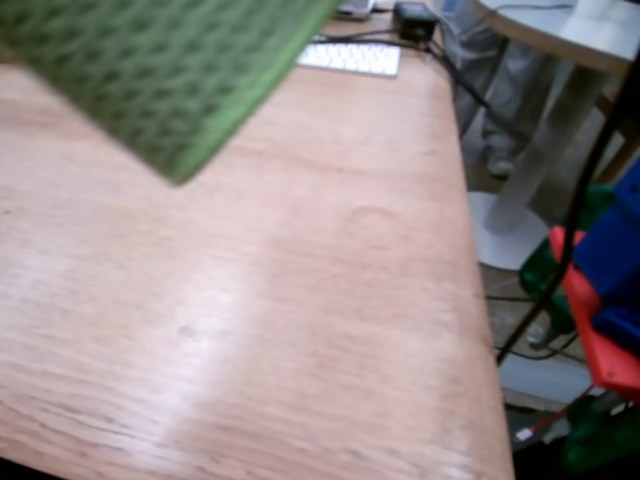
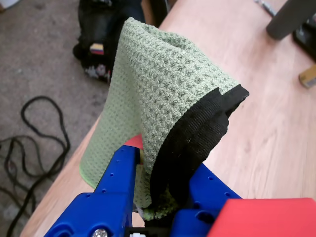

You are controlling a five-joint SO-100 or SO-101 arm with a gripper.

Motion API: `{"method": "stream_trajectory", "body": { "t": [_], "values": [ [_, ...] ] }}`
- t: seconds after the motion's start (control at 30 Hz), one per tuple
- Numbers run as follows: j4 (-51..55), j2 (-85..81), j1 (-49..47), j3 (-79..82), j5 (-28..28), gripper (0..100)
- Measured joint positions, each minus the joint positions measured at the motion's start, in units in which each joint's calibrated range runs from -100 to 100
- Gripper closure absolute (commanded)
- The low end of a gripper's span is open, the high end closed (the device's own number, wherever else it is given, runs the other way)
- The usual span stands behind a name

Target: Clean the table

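The hand (image 2: 163,197) is clamped on a green waffle-weave cloth (image 2: 158,94), its two blue fingers (image 2: 118,173) pinching a bunched fold low down so the rest of the fabric stands up and drapes away ahead of it. A black backing or edge strip (image 2: 202,138) of the cloth curls out on the right of the wrist view, beside the right finger. Gathering it like that gives the hand a wad to push with, I would judge, not a flat sheet that would slide loose.

The counter (image 1: 300,300) lies beneath and ahead of the hand, its reddish wood showing grain and a pale sheen. In the wrist view the cloth hangs just over the counter's left edge, with the floor and a loose black cable (image 2: 39,143) below on that side. Whether the cloth touches the wood I cannot tell.

In the fixed view the cloth fills the upper left corner, blurred. Far beyond it a white keyboard (image 1: 350,57) rests at the counter's far end. To my eye no wiping contact has been made yet.
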Motion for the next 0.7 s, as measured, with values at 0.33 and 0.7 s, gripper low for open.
{"method": "stream_trajectory", "body": {
  "t": [0.33,0.7],
  "values": [
    [-25.51,43.58,0.28,-18.30,-0.24,100],
    [-45.13,67.96,5.07,-20.38,-0.29,100]
  ]
}}
